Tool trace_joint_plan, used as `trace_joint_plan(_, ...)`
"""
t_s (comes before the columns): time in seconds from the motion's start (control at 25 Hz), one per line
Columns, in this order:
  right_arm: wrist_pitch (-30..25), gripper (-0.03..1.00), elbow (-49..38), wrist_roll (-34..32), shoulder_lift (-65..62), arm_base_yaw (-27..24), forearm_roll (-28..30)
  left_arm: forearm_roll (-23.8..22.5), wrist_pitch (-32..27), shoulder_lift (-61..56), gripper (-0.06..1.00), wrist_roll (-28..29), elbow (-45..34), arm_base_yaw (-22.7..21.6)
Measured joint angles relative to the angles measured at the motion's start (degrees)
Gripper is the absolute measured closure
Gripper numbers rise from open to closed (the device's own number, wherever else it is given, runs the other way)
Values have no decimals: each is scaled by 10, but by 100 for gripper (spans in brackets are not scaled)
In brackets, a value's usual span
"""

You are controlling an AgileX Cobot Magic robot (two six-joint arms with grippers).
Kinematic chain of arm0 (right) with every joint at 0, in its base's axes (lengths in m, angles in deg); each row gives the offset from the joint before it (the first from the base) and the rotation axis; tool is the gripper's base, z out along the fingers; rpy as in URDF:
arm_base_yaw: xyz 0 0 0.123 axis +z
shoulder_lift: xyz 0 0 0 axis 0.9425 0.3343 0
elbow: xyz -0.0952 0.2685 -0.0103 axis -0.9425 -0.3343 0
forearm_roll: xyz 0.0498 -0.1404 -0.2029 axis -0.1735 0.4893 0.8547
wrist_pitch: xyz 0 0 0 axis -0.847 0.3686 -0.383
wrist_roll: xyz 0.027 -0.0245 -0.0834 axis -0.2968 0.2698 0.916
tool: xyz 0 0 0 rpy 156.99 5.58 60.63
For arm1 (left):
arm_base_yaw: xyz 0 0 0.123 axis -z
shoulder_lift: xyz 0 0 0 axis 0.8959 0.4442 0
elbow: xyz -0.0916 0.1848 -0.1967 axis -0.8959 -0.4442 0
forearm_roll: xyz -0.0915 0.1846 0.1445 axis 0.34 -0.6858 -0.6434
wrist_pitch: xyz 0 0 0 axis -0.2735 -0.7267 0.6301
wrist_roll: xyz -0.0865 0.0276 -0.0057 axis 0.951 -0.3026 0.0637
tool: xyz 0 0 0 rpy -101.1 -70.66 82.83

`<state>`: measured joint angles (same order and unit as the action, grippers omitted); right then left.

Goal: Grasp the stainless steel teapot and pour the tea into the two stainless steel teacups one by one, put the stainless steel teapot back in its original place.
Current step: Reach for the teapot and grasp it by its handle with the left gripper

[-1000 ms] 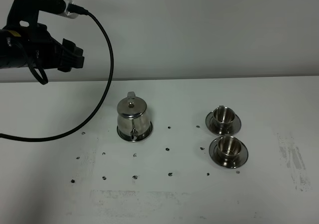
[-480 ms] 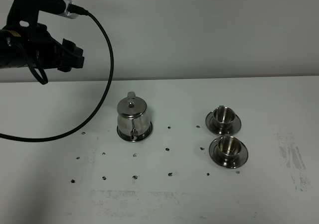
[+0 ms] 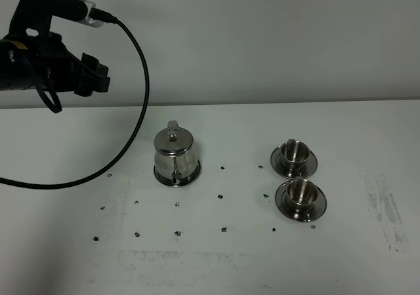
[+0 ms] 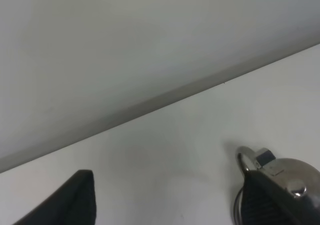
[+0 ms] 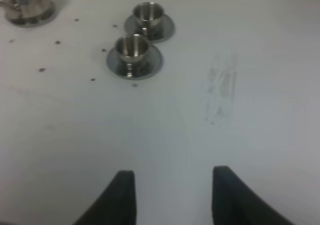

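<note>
The stainless steel teapot (image 3: 175, 156) stands lid on, on its round saucer, the original place (image 3: 186, 177), left of the table's middle. The two stainless steel teacups (image 3: 294, 153) (image 3: 302, 191) sit on their own saucers at the right, one behind the other. My left gripper (image 3: 94, 78) hangs open high above the far left, well away from the teapot (image 4: 286, 177), which shows beside one finger (image 4: 75, 200). My right gripper (image 5: 172, 197) hovers over bare table, jaws apart and holding nothing, with the teacups (image 5: 132, 47) (image 5: 147, 11) ahead. The tea is hidden.
A black cable (image 3: 134, 98) loops from the left arm down toward the table's left edge. Small dark specks (image 3: 178, 204) dot the white table (image 3: 223, 262) in front of the teapot. A scuffed patch (image 3: 387, 210) marks the right side. A grey wall stands behind.
The left arm has barely moved. The teapot and the cups have not moved.
</note>
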<state>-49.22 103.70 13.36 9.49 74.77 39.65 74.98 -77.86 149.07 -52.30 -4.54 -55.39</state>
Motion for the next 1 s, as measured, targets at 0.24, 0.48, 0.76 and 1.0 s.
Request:
trace_joint_plan(0.24,0,62,0,0,0,-32,-4,-1,-16,0,33,0,0,0)
trace_joint_plan(0.48,1,62,0,0,0,-33,-8,-1,-47,0,33,21,4,0)
trace_joint_plan(0.76,1,62,0,0,0,-33,-8,-2,-101,16,33,77,60,0)
trace_joint_plan(1.0,1,62,0,0,0,-33,-8,-2,-149,62,33,133,129,0)
